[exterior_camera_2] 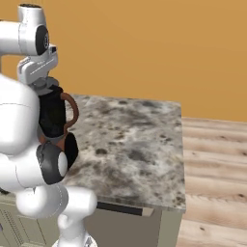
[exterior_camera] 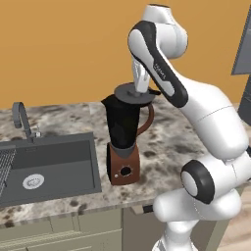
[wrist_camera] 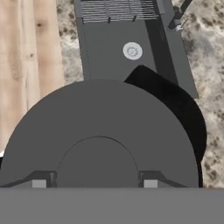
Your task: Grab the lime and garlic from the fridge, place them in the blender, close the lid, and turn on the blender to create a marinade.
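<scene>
2 dark fingertips of the gripper (wrist_camera: 94,183) are bracketing the small raised knob of the lid (wrist_camera: 100,131), so it is holding the lid over the blender (exterior_camera: 124,142) jar on the tabletop (exterior_camera_2: 130,140). Judging by this, closing is under way; turning the knob (exterior_camera: 125,171) is left. Beyond is lying the sink (exterior_camera: 54,162).

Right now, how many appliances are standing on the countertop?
1: the blender, right of the sink, with the gripper holding the lid over its jar. The arm blocks part of the counter, so another could be hidden.
</scene>
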You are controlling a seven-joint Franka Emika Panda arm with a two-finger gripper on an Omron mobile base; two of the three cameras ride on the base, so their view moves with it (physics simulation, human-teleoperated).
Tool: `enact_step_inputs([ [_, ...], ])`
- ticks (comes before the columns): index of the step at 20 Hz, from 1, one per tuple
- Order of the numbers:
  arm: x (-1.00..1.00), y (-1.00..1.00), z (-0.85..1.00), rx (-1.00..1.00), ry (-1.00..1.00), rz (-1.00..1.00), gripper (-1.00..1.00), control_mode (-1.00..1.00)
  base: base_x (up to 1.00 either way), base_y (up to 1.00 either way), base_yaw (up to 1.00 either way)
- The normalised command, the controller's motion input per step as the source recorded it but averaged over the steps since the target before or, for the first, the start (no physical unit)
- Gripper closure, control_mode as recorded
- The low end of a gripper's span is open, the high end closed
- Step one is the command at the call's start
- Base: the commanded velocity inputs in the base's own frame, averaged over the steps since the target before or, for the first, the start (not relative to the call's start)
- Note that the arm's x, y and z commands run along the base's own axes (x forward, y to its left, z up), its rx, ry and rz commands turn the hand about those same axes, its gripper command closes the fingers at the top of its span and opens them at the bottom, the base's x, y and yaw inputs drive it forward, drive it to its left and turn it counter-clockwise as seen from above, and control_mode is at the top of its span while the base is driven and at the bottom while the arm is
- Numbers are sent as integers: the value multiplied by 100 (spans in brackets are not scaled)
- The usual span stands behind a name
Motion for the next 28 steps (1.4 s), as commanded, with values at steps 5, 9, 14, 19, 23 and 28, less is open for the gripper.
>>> enact_step_inputs([
  [5, 30, 13, -14, 0, 0, 0, 100, -100, 0, 0, 0],
  [9, 32, 12, -14, 0, 0, 0, 100, -100, 0, 0, 0],
  [14, 30, 12, -3, 0, 0, 0, 100, -100, 0, 0, 0],
  [19, 26, 10, -9, 0, 0, 0, 100, -100, 0, 0, 0],
  [23, 24, 5, -14, 0, 0, 0, 100, -100, 0, 0, 0],
  [28, 11, 0, -16, 0, 0, 1, 100, -100, 0, 0, 0],
])
